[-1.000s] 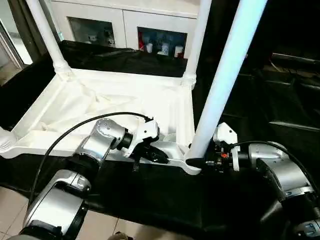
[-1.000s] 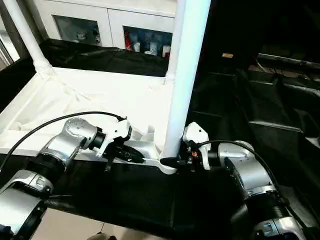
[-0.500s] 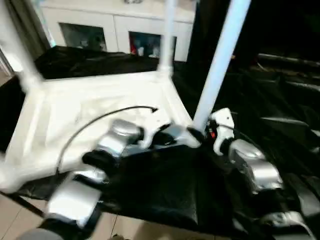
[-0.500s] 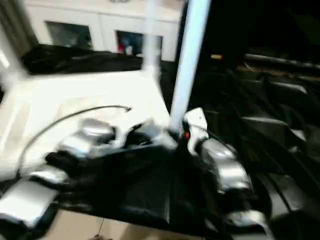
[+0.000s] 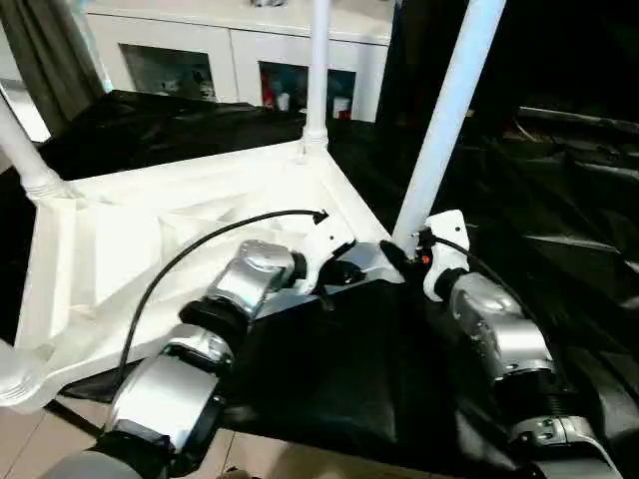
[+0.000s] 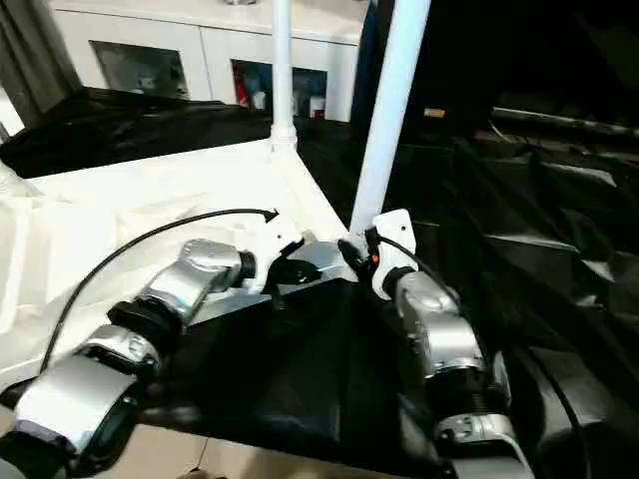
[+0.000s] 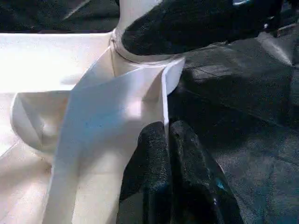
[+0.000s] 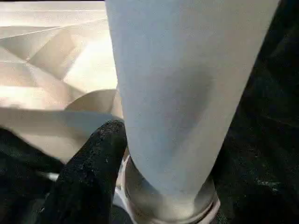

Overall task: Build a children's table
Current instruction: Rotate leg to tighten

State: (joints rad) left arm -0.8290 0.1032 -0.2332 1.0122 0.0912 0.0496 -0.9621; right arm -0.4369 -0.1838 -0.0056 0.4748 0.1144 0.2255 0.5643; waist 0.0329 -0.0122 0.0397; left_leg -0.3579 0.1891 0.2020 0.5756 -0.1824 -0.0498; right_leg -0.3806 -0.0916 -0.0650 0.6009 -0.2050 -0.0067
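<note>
Children's table (image 5: 180, 215) is lying upside down on the black-covered counter (image 5: 329, 369), filling the left and middle of the frame with its ribbed underside facing up, which makes sense since that's the only way to get at the corner sockets. Legs are standing up out of the corners: one at the top centre (image 5: 318, 70), one at the left edge (image 5: 22, 150), and the near leg (image 5: 444, 120) rising toward the upper right. Left pincer (image 7: 167, 140) has its fingers together, pinching the thin edge of the tabletop right by the near corner socket (my guess is it's there to stop the top sliding around). Right pincer (image 5: 407, 257) is at the base of that near leg, one black finger (image 8: 91, 163) pressed against the leg just above the socket collar; whether it's actually clamped or just bracketing it I can't tell. Looks to me like the leg is being seated or steadied in its socket.
</note>
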